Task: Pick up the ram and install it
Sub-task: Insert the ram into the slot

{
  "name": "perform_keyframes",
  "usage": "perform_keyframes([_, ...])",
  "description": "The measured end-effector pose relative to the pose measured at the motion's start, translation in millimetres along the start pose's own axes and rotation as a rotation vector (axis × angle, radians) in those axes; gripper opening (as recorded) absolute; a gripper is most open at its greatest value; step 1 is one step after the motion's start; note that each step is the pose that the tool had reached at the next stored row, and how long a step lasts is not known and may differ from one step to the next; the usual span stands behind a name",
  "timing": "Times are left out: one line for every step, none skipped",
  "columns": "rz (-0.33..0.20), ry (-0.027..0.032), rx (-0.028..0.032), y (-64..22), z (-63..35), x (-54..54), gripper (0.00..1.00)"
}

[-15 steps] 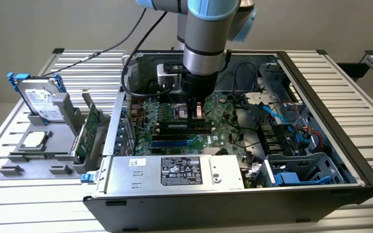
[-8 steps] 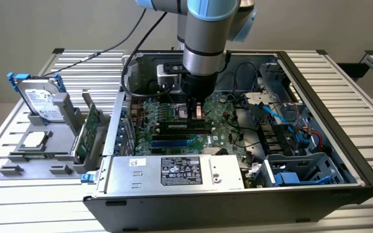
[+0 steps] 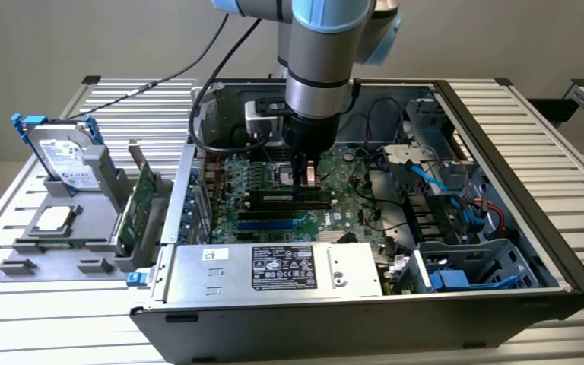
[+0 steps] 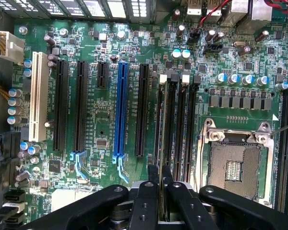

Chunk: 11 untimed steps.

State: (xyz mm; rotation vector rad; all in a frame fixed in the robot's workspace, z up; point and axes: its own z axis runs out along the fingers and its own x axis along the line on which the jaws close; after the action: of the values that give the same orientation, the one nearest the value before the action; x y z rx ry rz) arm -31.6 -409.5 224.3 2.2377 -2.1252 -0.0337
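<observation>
Black jaws clenched on edge-on ram [image 4: 162, 191], above memory slots [image 4: 175, 124], wrist view, exterior view adds open case [image 3: 271, 334]

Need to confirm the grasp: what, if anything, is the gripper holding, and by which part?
The ram, seen edge-on, pinched across its flat faces by the gripper.

No text, brand or number was legible except the Dell logo on the motherboard. The power supply label [image 3: 287, 268] had a white strip over a black block with small round marks, all too small to read. The hard drive label [image 3: 66, 163] was white, its print unreadable. The other white silkscreen lettering [image 4: 68, 91] beside the motherboard slots was too fine to make out. A white triangle mark [image 4: 276, 117] sat at the CPU socket [image 4: 235, 165] corner. The ram [image 4: 162, 206] was clamped edge-on in the gripper [image 4: 160, 178], with no print facing the camera.
</observation>
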Motion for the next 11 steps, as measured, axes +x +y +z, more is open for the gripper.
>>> perform_keyframes([0.000,0.0002,0.0015,0.1,0.0,0.0,0.14])
perform_keyframes([0.000,0.0005,0.0034,0.2,0.0,0.0,0.14])
perform_keyframes([0.000,0.0008,0.0052,0.3,0.0,0.0,0.14])
perform_keyframes([0.000,0.0010,0.0067,0.6,0.0,0.0,0.14])
perform_keyframes([0.000,0.0012,0.0078,0.8,0.0,0.0,0.14])
perform_keyframes([0.000,0.0015,0.0088,1.2,0.0,-0.1,0.14])
perform_keyframes([0.000,0.0019,0.0094,1.6,0.1,-0.1,0.14])
perform_keyframes([0.000,0.0024,0.0098,2.0,0.0,-0.1,0.14])
perform_keyframes([0.000,0.0029,0.0103,2.3,0.0,-0.1,0.14])
perform_keyframes([0.000,0.0034,0.0106,2.5,0.0,-0.1,0.14])
perform_keyframes([0.000,0.0038,0.0110,2.6,0.0,0.0,0.14])
